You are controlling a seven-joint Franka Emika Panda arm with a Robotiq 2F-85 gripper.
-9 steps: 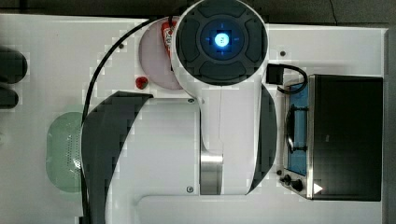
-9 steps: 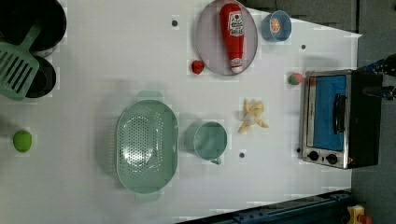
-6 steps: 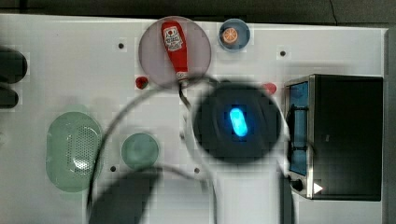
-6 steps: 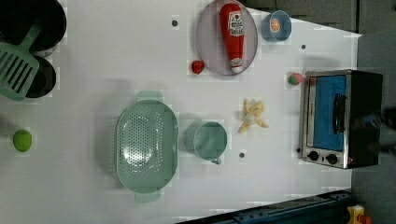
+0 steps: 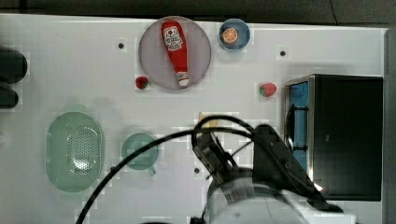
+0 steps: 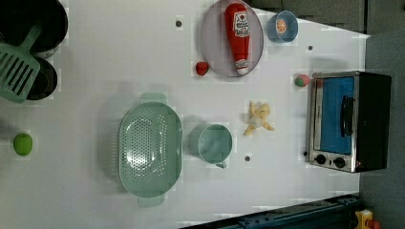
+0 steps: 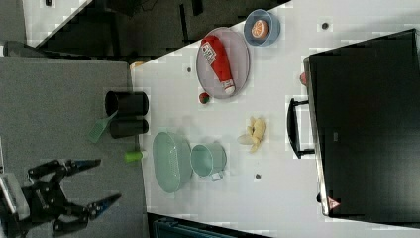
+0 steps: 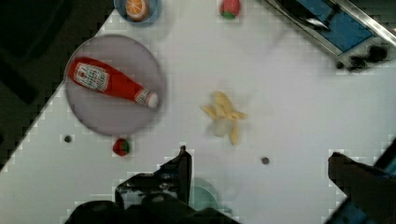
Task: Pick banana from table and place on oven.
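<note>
**Banana lies loose on the surface; pincer open and empty above it**

The banana (image 6: 258,119) is a small, pale yellow piece with peel strips splayed outward, lying flat on the white surface (image 6: 95,62) between the mint cup (image 6: 215,143) and the oven (image 6: 348,121); it touches neither. In the wrist view the banana (image 8: 225,116) sits beyond the pincer (image 8: 261,172), whose two dark fingers stand wide apart and hold nothing.

The oven is boxy, with a matte black top, a silver front frame, a blue-tinted glass door with a dark bar handle and two black knobs. The cup is round, smooth and empty. Beside it, on the left view's left, lies an oval mint colander (image 6: 150,148) with a perforated base, also empty.

A round grey plate (image 6: 210,43) carries a red ketchup bottle (image 6: 237,36) lying on its side, white cap toward the banana. A small blue bowl (image 6: 282,26) holds an orange slice (image 6: 282,25). One strawberry (image 6: 202,68) lies just beside the plate, another (image 6: 301,80) near the oven's corner.

At the left view's left edge are two black cups (image 6: 40,52) with a green slotted spatula (image 6: 19,69), and a lime (image 6: 22,143).
</note>
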